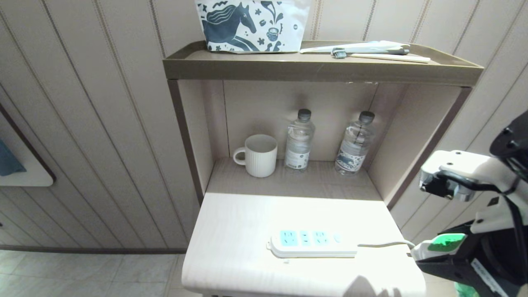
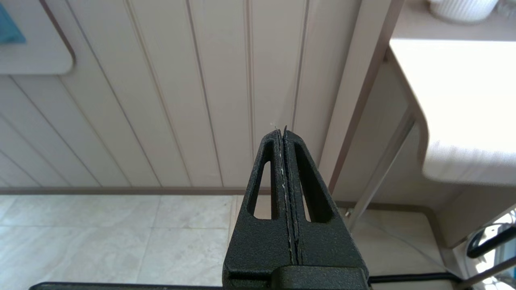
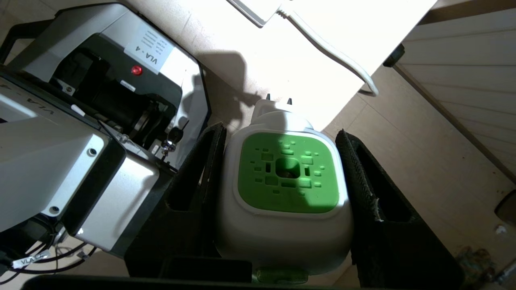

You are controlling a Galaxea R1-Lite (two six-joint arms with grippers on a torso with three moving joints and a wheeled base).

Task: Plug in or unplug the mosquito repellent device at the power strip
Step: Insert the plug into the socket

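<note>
1. The right gripper holds the mosquito repellent device by its white body, one black finger pressed against each side.
2. The device's green face points toward the wrist camera, and its two plug pins stick out past the fingertips, bare and in no socket.
3. In the head view the device shows at the lower right, just off the right edge of the table, in line with the cord's end.
4. The power strip lies flat near the front of the table top, its three light-blue socket faces up and nothing plugged into them.
5. A thin white cord runs from the strip's right end to the table's right edge.
6. The left gripper is off to the left of the table, below its top, fingers pressed together and holding nothing, pointing at a panelled wall.
7. In the recess behind the table top stand a white ribbed mug and two clear water bottles, the mug on the left.
8. On the shelf above sit a bag with a blue horse print and a toothbrush.
</note>
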